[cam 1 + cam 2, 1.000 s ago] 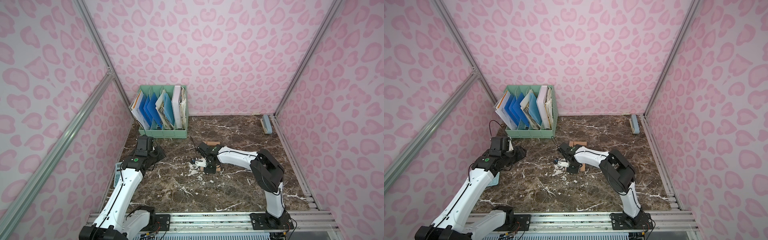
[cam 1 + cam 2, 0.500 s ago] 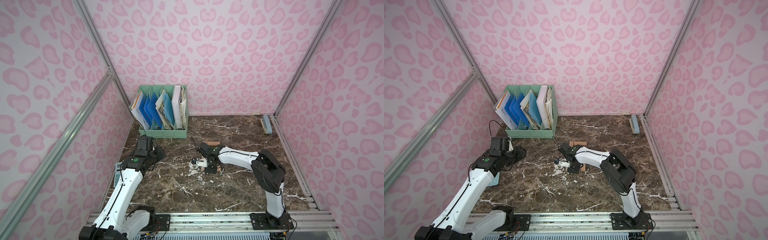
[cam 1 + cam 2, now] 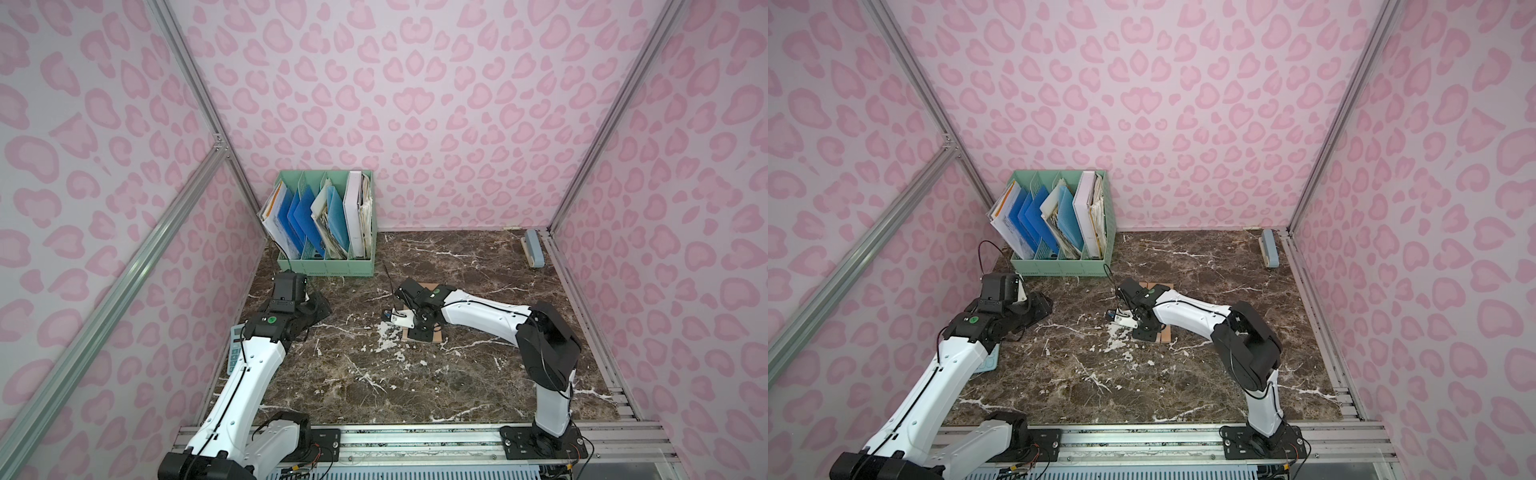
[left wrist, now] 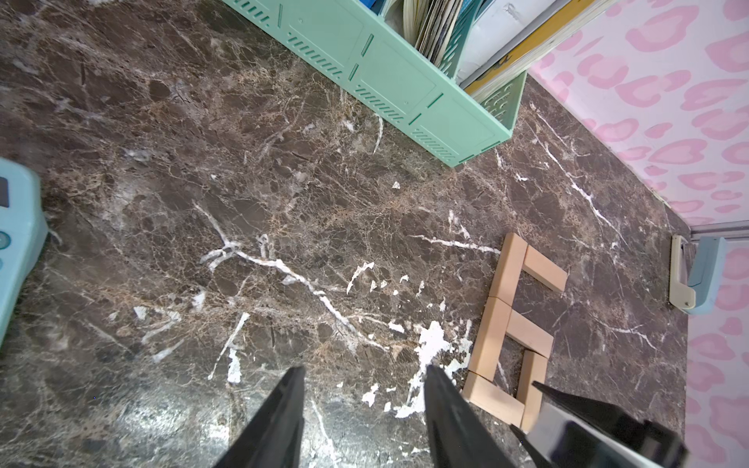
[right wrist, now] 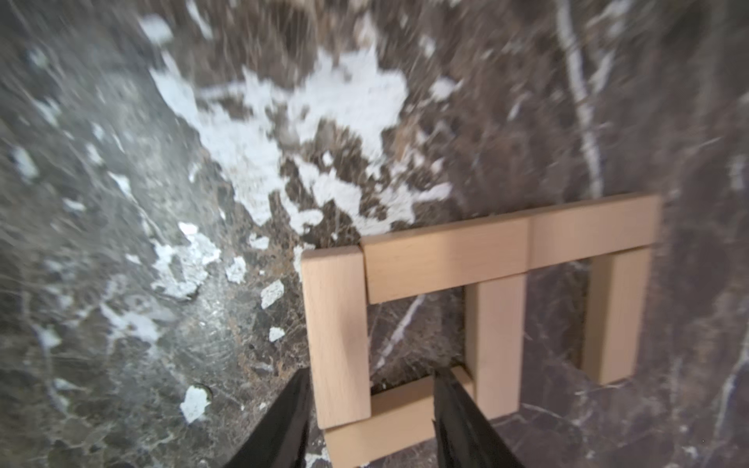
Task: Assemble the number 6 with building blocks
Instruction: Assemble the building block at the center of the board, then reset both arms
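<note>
In both top views the right arm bends low over tan building blocks [image 3: 437, 335] [image 3: 1165, 332] at mid-desk [image 3: 374, 382]. Left wrist view: the left fingers [image 4: 279, 421] gape, empty, near the number 6 [image 4: 496, 324], six planks laid touching. Right wrist view: the right fingers [image 5: 283, 429] stand parted astride its closing corner, seemingly clamping nothing. The planks look light, rigid and easily nudged; pinch across the long edges.

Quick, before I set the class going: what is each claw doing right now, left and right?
Left claw: open, holding nothing.
Right claw: open over the building blocks, gripping none.
</note>
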`<state>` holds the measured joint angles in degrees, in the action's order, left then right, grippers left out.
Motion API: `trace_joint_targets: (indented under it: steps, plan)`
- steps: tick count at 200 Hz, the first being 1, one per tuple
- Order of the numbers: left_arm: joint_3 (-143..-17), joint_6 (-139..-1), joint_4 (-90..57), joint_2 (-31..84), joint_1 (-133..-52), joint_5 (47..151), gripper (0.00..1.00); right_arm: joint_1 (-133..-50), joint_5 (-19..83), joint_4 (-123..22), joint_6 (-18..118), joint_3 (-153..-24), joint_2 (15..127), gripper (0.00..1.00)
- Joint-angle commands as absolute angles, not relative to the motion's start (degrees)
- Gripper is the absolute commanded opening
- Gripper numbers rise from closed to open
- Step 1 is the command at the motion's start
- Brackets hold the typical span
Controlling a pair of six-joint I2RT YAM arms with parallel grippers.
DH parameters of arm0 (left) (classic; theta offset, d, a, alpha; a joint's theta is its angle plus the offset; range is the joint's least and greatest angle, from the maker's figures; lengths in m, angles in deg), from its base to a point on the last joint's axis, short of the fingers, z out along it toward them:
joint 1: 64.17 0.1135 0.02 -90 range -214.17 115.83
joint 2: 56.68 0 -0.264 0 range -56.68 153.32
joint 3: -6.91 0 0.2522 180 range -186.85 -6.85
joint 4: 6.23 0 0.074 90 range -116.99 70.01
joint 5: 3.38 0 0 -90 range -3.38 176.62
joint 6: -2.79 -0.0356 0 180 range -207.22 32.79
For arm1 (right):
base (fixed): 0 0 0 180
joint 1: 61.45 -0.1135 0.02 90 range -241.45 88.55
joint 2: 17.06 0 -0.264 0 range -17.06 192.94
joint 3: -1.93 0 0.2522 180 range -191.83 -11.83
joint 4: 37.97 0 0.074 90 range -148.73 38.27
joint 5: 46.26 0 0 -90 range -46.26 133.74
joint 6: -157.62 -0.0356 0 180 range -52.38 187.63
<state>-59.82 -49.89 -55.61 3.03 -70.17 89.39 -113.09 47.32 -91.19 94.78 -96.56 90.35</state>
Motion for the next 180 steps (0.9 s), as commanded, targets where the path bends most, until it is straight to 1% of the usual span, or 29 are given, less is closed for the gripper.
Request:
trace_joint_targets:
  steps: [1,9,17,21,24,25,28,43,54,59,66,74,92,103,111,120,149,171,180]
  plan:
    - [-61.46,-50.77,-55.14,3.67,-70.08,89.15,0.52,-111.58,45.40,-88.19,90.20,-100.65,85.85,0.55]
    - [-62.44,-51.51,-55.29,4.05,-70.01,88.76,0.53,-109.78,44.92,-85.64,87.82,-101.75,83.51,0.58]
    - [-63.74,-52.43,-55.34,4.49,-70.04,87.98,0.56,-107.34,44.47,-82.39,85.11,-102.09,80.73,0.67]
    - [-64.47,-52.94,-55.45,4.64,-70.00,87.59,0.57,-105.93,44.14,-80.61,83.86,-102.05,79.18,0.76]
    - [-65.11,-53.51,-55.49,4.71,-70.04,87.25,0.58,-104.76,43.95,-79.08,82.88,-101.82,77.87,0.94]
    - [-65.34,-53.71,-55.49,4.74,-70.01,87.11,0.59,-104.37,43.89,-78.63,82.46,-101.74,77.51,0.97]
    - [-66.05,-54.25,-55.50,4.83,-69.95,86.79,0.60,-103.18,43.73,-77.04,81.40,-101.28,76.14,1.00]
    - [-69.92,-57.16,-55.45,4.67,-69.86,84.57,0.69,-96.38,42.33,-69.17,76.38,-97.18,68.70,1.00]
    - [-72.30,-58.71,-54.61,3.51,-69.53,81.25,0.75,-90.95,43.08,-61.95,71.95,-90.91,62.58,1.00]
    - [-72.48,-59.25,-53.69,2.54,-69.35,79.45,0.79,-88.51,43.51,-58.46,70.16,-85.94,59.72,1.00]
    - [-71.88,-59.57,-51.83,0.77,-69.19,74.94,0.86,-85.12,44.43,-53.80,68.01,-80.00,55.68,1.00]
    - [-69.38,-59.94,-48.23,-1.53,-69.03,69.21,0.98,-81.68,46.90,-49.14,65.69,-72.83,51.49,1.00]
    - [-56.97,-66.55,-33.17,-5.96,-68.59,59.38,0.99,-77.13,54.87,-36.11,60.21,-53.76,43.63,1.00]
    - [-48.82,-71.19,-22.50,-6.34,-67.92,56.31,0.98,-74.15,53.86,-27.22,60.16,-43.04,41.37,1.00]
    - [-43.71,-74.31,-15.70,-5.40,-66.72,59.45,0.98,-72.27,51.94,-22.32,62.92,-37.13,41.96,1.00]
    - [-41.09,-74.06,-12.03,-3.11,-65.43,63.30,0.98,-71.41,53.59,-18.87,63.53,-33.77,44.35,1.00]
    - [-37.63,-74.12,-4.54,7.76,-64.33,69.62,0.99,-69.12,50.45,-13.88,65.35,-33.67,55.78,1.00]
    - [-35.48,-76.06,3.55,15.26,-64.21,73.44,0.99,-68.08,49.25,-4.33,65.92,-32.29,63.22,1.00]
    - [-36.47,-78.21,2.05,17.18,-64.23,74.22,0.99,-67.90,48.78,-0.44,66.48,-32.15,65.69,1.00]
